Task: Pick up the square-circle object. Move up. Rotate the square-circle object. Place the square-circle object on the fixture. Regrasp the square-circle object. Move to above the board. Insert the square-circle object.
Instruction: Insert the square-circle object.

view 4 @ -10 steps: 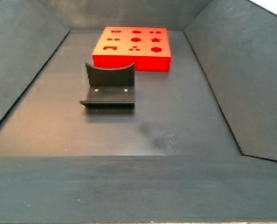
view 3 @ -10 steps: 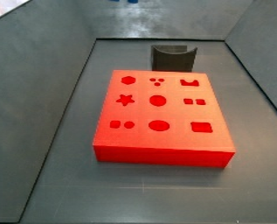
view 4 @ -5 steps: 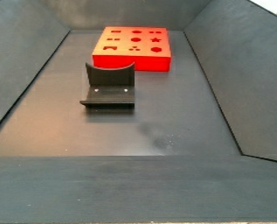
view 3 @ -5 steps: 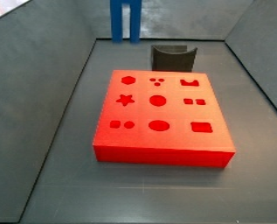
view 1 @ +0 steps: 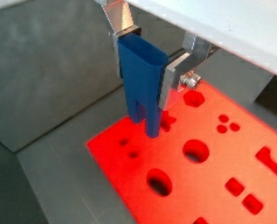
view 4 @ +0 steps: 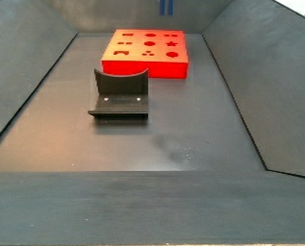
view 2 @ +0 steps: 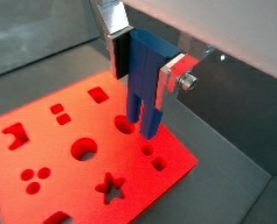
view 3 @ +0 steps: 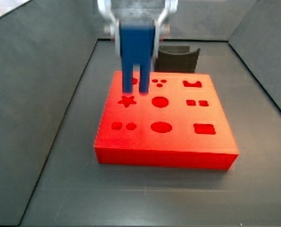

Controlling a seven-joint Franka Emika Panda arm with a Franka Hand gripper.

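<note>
Wrist views: gripper (view 1: 148, 54), jaws clamped on the upright square-circle object (view 1: 141, 83), above the board (view 1: 211, 179); slight misalignment could jam its legs.

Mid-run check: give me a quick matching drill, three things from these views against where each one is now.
Things:
1. square-circle object
2. fixture
3. board

Places:
A. lying flat on the floor, cut-outs facing up
B. hanging legs-down in the gripper, above the board
C. standing on the floor beside the board, nothing on it

Pairs: 1-B, 2-C, 3-A
</note>
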